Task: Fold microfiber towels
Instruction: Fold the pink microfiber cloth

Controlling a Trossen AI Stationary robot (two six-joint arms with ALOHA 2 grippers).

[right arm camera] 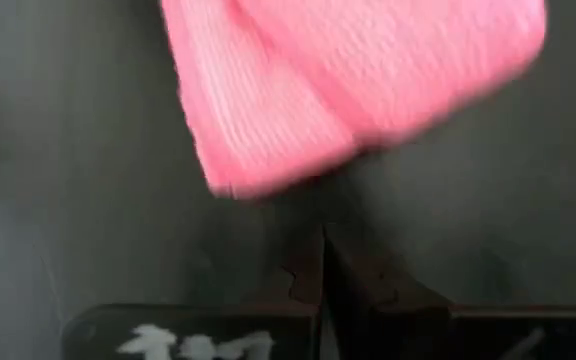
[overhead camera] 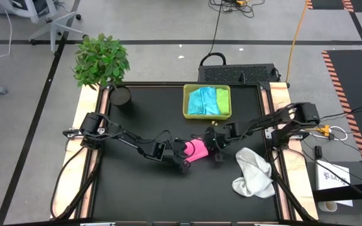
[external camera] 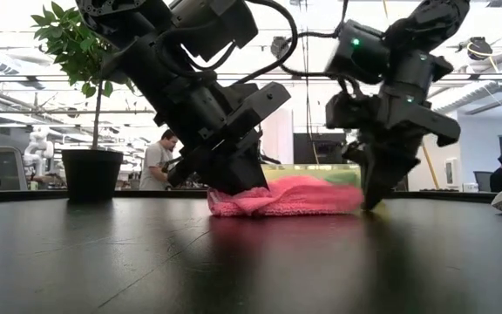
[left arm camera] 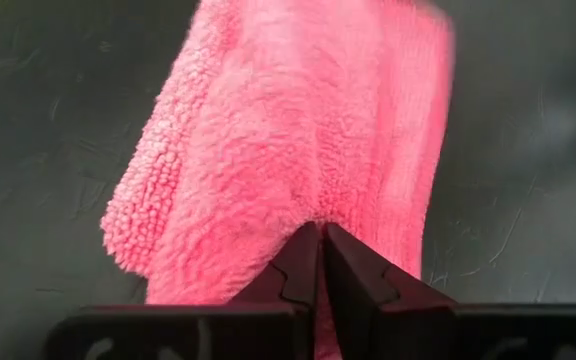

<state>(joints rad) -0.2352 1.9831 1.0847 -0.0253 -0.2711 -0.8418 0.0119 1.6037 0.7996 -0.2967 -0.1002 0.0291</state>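
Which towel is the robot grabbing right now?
The pink towel, mid-table, pinched by the left gripper. The white towel lies loose; the blue and green ones sit in the tray.

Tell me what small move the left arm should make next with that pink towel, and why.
Probably let go and lift away. The left gripper is shut on the pink towel, which already lies bunched in a small folded bundle on the table. The right gripper is shut, just off the cloth's edge, holding nothing. The white towel lies crumpled nearby.
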